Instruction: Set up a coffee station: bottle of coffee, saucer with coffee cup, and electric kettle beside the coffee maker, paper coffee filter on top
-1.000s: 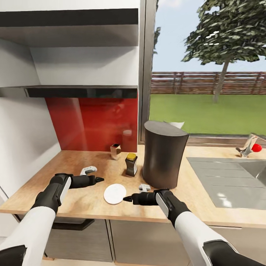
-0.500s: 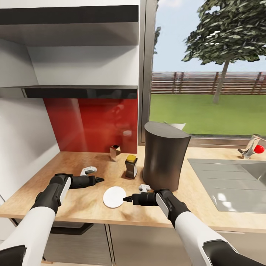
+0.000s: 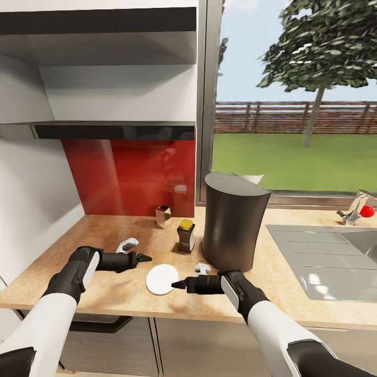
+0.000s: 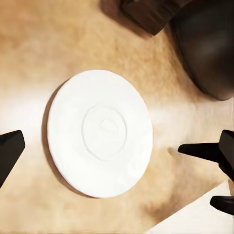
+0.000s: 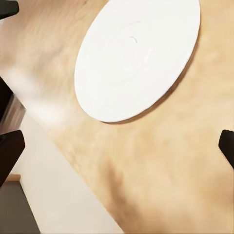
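- Saucer [image 3: 162, 278] step in hand, beside coffee maker [image 3: 232, 221].
- Both sets of fingers spread wide, empty.
- Next: fetching cup [image 3: 127, 244], setting on saucer.

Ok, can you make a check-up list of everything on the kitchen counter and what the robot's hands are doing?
Surface: kitchen countertop, tan wood look, with steel sink set in.
Job's things: coffee maker upright on the counter; bottle of coffee standing just beside it; paper coffee filter at the top of the coffee maker, its white edge showing behind; saucer flat and bare near the front edge; kitchen shelf, nothing seen on it.
Clutter: nothing seen.
Grippers: left gripper and right gripper open, either side of the saucer, holding nothing.
Cables: nothing seen.
Surroundings: tap, window with lawn, fence and tree.
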### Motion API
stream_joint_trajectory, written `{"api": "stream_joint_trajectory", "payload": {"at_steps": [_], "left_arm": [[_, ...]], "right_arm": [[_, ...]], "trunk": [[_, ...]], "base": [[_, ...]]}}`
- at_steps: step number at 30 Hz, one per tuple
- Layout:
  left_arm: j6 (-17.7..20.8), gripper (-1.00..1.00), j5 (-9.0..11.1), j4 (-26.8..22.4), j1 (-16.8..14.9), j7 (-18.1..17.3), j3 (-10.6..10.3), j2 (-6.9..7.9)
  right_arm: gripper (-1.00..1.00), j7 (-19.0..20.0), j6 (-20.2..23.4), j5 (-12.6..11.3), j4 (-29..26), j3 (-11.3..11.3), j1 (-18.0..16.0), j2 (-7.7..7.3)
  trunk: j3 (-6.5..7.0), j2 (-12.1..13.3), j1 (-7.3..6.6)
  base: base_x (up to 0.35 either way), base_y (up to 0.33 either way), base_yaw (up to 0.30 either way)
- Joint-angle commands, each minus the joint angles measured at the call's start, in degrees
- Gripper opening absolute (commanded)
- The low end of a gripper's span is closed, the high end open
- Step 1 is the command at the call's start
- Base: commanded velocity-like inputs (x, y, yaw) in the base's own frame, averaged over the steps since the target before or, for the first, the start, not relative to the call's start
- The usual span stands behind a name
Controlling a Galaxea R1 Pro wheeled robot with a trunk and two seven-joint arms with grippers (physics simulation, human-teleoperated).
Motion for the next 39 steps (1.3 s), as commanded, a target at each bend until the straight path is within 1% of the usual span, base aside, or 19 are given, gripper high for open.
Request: {"api": "stream_joint_trajectory", "payload": {"at_steps": [1,3,4,6,12,16,21,26,32,39], "left_arm": [[0.5,1.0,0.0,0.1,0.0,-0.2,0.1,-0.02],[0.5,1.0,0.0,0.9,0.0,-0.2,0.1,-0.03],[0.5,1.0,-0.1,2.3,0.0,-0.2,0.2,-0.01],[0.5,1.0,-0.2,3.1,0.0,-0.2,0.1,-0.01],[0.4,1.0,-0.4,4.3,0.0,-0.2,0.1,-0.04],[0.4,1.0,-0.6,6.6,0.0,-0.1,0.2,0.04],[0.4,1.0,-0.7,6.7,0.3,-0.2,0.2,0.04],[0.4,1.0,-0.5,6.8,0.5,-0.2,0.3,0.08],[0.5,1.0,-0.2,6.8,2.1,-0.3,0.2,0.06],[0.5,1.0,-0.2,6.8,2.8,-0.3,0.1,-0.01]], "right_arm": [[1.0,0.0,0.5,-0.6,0.0,0.1,0.0,0.0],[1.0,0.2,0.5,-0.6,0.3,0.1,0.0,0.0],[1.0,0.3,0.5,-0.6,1.6,0.1,0.0,0.0],[1.0,0.3,0.5,-0.6,2.3,0.1,0.0,0.0],[1.0,0.3,0.5,-0.6,2.7,0.1,0.0,0.0],[1.0,0.4,0.4,-0.6,3.3,0.1,0.0,0.0],[1.0,0.4,0.4,-0.6,3.5,0.1,0.0,0.0],[1.0,0.5,0.4,-0.6,3.6,0.1,0.0,0.0],[1.0,2.8,0.4,-0.6,5.8,0.1,0.0,0.0],[1.0,3.0,0.4,-0.6,6.1,0.1,0.0,0.0]], "trunk": [[-0.14,-0.1,0.04],[-0.14,-0.1,0.04],[-0.14,-0.1,0.04],[-0.14,-0.1,0.04],[-0.14,-0.1,0.04],[-0.14,-0.1,0.04],[-0.14,-0.1,0.04],[-0.14,-0.1,0.04],[-0.14,-0.1,0.04],[-0.14,-0.1,0.04]], "base": [[0.031,0.0,0.0],[0.095,0.0,0.0],[0.22,0.0,0.0],[0.219,0.0,0.0],[0.165,0.0,0.0],[0.121,0.037,0.0],[0.163,0.157,0.0],[0.025,0.024,0.0],[0.002,0.002,0.0],[0.0,0.0,0.0]]}}
